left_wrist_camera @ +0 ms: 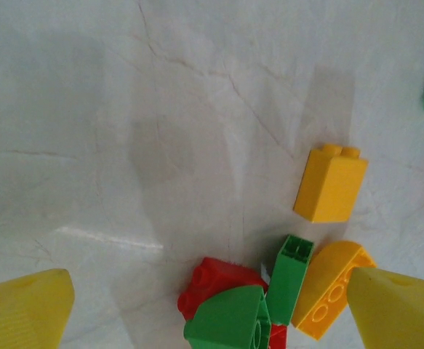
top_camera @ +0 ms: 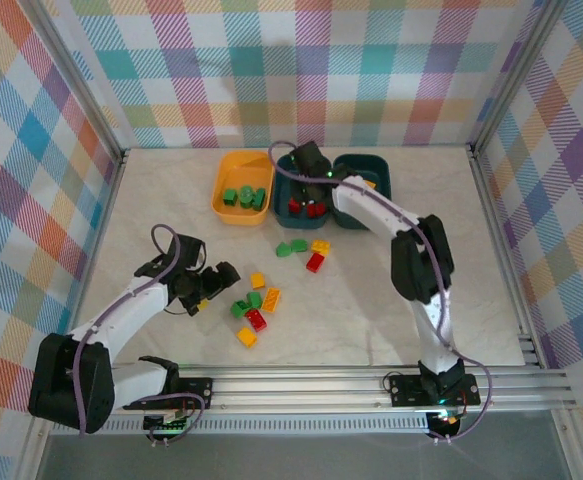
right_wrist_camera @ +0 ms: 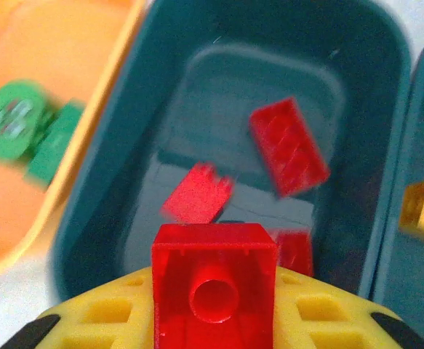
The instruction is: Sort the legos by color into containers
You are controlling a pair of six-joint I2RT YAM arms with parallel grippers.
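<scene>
Red lego (right_wrist_camera: 213, 280) clamped in R fingers (right_wrist_camera: 321, 320) over middle teal container (right_wrist_camera: 88, 196), far edge of counter (left_wrist_camera: 124, 109). L fingers (left_wrist_camera: 22, 309) spread wide above loose legos (left_wrist_camera: 288, 273) near counter centre.

You have a pale marbled worktop (top_camera: 371, 310) ahead of you, walled on its left, far and right edges by pastel plaid cloth (top_camera: 321, 60); a ribbed aluminium rail (top_camera: 311, 385) runs along its near edge.
</scene>
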